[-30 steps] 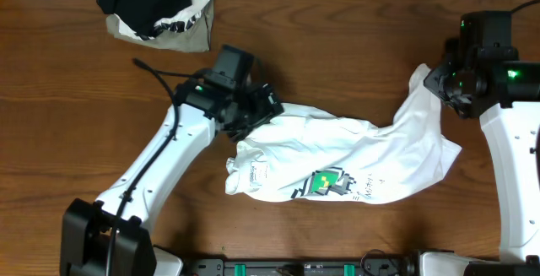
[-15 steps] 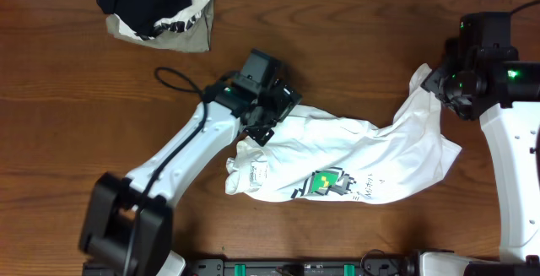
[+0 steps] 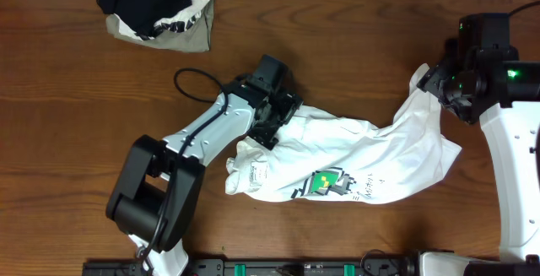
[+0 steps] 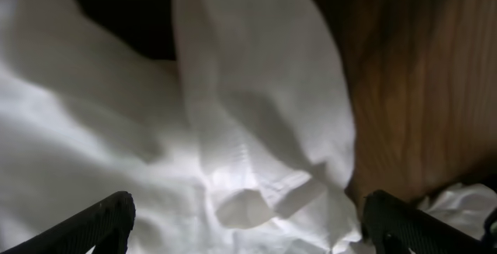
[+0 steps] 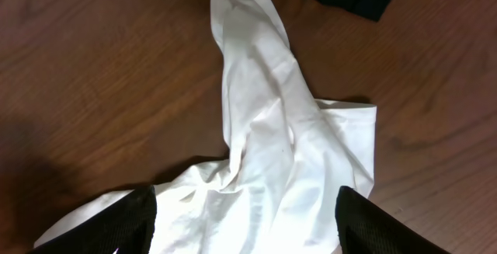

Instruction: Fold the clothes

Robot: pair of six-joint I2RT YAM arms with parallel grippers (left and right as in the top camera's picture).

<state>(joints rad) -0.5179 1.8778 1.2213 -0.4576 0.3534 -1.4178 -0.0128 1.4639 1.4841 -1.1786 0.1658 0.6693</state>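
While the white T-shirt (image 3: 363, 149) lay crumpled across the middle of the tabletop (image 3: 76, 99) (its green print (image 3: 325, 182) facing up on the near side), its left end sat under the left jaws, which stood wide apart over the cloth and held nothing. Its right end lay below the right jaws, likewise spread wide and empty, hovering high above the cloth. A pile of dark and pale clothes (image 3: 156, 10) lay at the far left.
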